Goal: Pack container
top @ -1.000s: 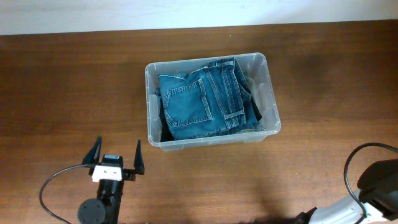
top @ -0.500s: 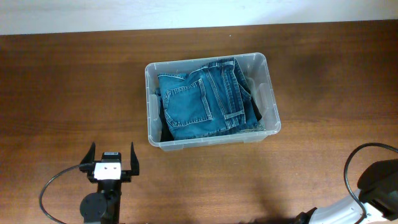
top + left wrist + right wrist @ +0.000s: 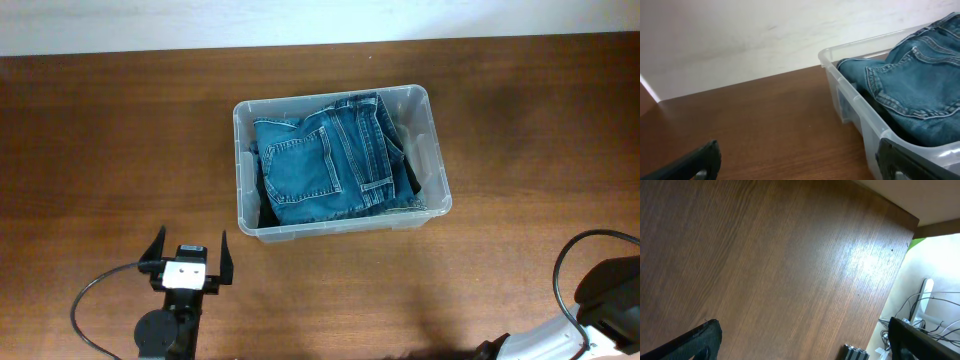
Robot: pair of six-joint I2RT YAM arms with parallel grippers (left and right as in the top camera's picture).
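Observation:
The container (image 3: 245, 160), a clear plastic bin, stands in the middle of the wooden table with folded blue jeans (image 3: 325, 165) lying inside it. My left gripper (image 3: 190, 240) hovers over bare wood in front of the bin's left front corner, open and empty. In the left wrist view the container (image 3: 856, 100) and jeans (image 3: 920, 80) lie ahead on the right, beyond the left gripper (image 3: 800, 162). My right gripper (image 3: 805, 345) is open over bare wood near the table's edge, with nothing between its fingers. Only the right arm's base (image 3: 605, 295) shows overhead.
The wooden table (image 3: 110, 140) stretches around the bin, ending at a pale wall behind. In the right wrist view, the table edge (image 3: 890, 290) drops off to cables (image 3: 935, 310), and a black ribbed block (image 3: 856, 352) sits below.
My left gripper has drifted slightly toward the near edge, a little left and then back right, staying open. The bin and jeans have not moved.

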